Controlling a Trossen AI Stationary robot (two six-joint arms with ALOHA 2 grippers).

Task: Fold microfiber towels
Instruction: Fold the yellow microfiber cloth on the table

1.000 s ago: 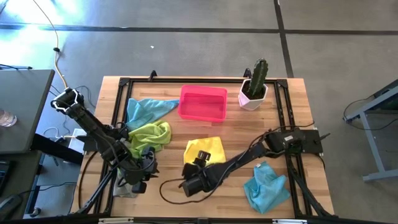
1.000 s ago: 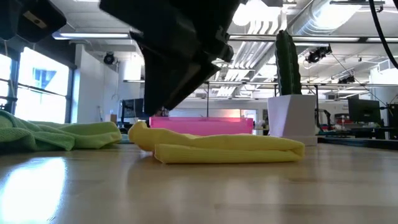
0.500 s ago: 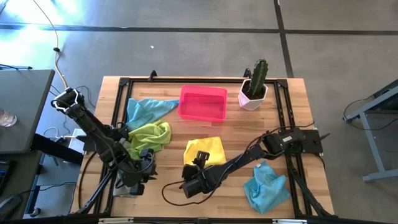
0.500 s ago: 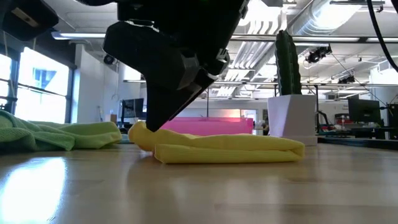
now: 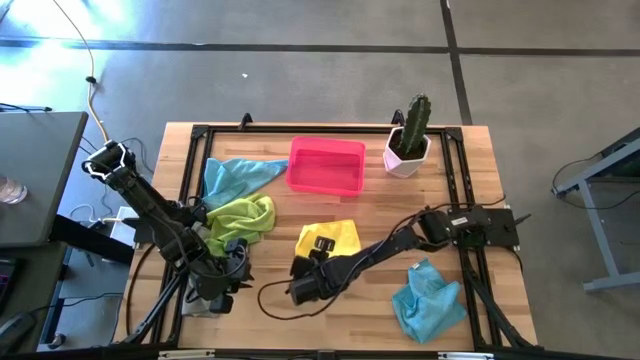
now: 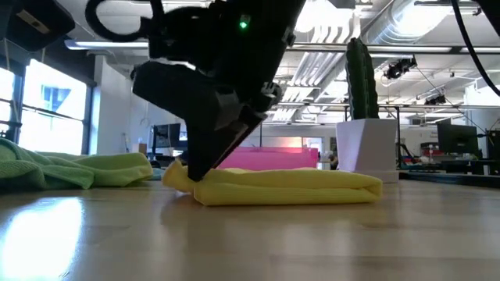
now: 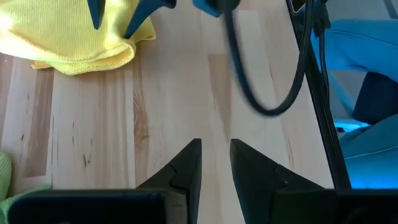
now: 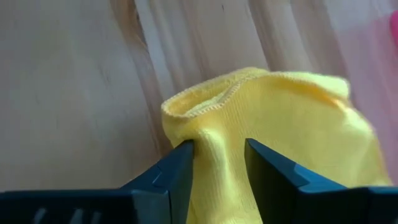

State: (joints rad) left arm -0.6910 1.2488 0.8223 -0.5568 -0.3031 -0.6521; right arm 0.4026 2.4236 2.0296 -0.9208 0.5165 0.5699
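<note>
A yellow towel (image 5: pixel 337 236) lies folded flat on the table's middle; the low view shows it as a low stack (image 6: pixel 297 186). My right gripper (image 5: pixel 312 252) has come down on its near left corner (image 8: pixel 217 147), with cloth between its fingers. My left gripper (image 5: pixel 228 268) hangs open over bare wood (image 7: pixel 214 146) near the table's left front. A lime green towel (image 5: pixel 244 217) and a light blue towel (image 5: pixel 235 174) lie crumpled at the left. Another light blue towel (image 5: pixel 428 298) lies at the near right. My right gripper has the yellow towel's folded, hemmed corner (image 8: pixel 210 127) between its two fingers (image 8: pixel 177 168). The cloth bunches up in the gap, several layers thick. The fingers slant down from the table's near side. The rest of the towel lies flat on the table (image 6: pixel 312 187).
A pink tray (image 5: pixel 326 165) stands at the far middle. A cactus in a white pot (image 5: pixel 408 138) is at the far right. A black cable (image 5: pixel 275 305) loops on the wood below the right gripper. Bare wood (image 5: pixel 330 325) shows along the near edge.
My right gripper has sunk and gone a little toward the table's far left, onto the yellow towel's near left corner. The towel has stayed where it lay.
</note>
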